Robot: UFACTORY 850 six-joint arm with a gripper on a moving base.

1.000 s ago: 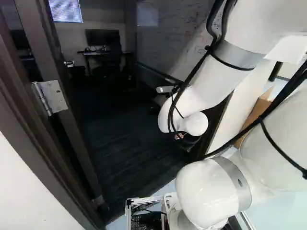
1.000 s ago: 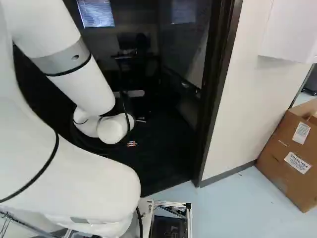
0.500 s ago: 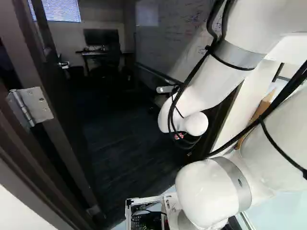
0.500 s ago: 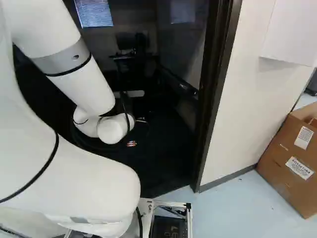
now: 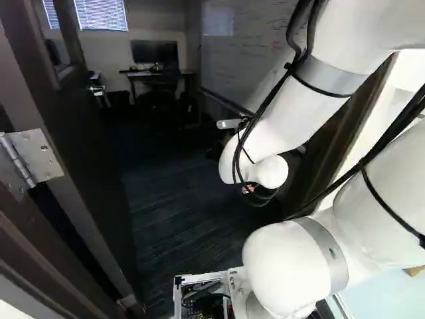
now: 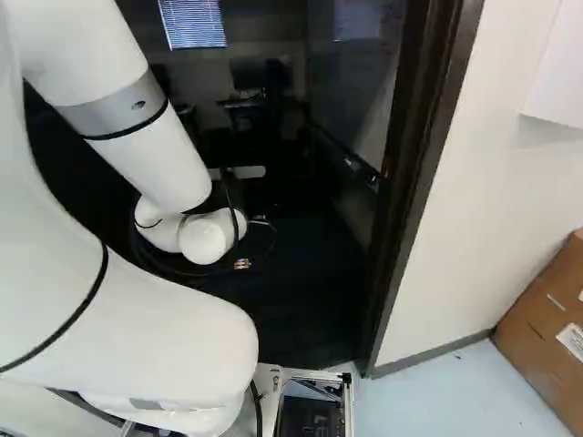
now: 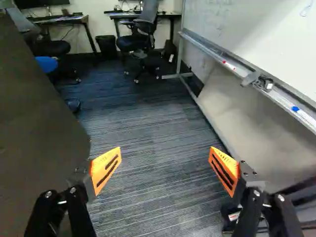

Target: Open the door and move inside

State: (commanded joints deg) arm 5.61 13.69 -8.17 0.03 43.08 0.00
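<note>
Base (image 5: 199,277) being driven ahead and turned leftward, arm (image 5: 285,119) being carried unchanged. Opened door (image 5: 89,173) being passed at left of left base view; jaws being held spread, empty, beside it, presumably guarding against swing-back.

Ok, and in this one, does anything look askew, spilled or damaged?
Nothing stands out. The door stands open, the chair beside the bin is upright, and the open gripper holds nothing. I see no spill or damage.
</note>
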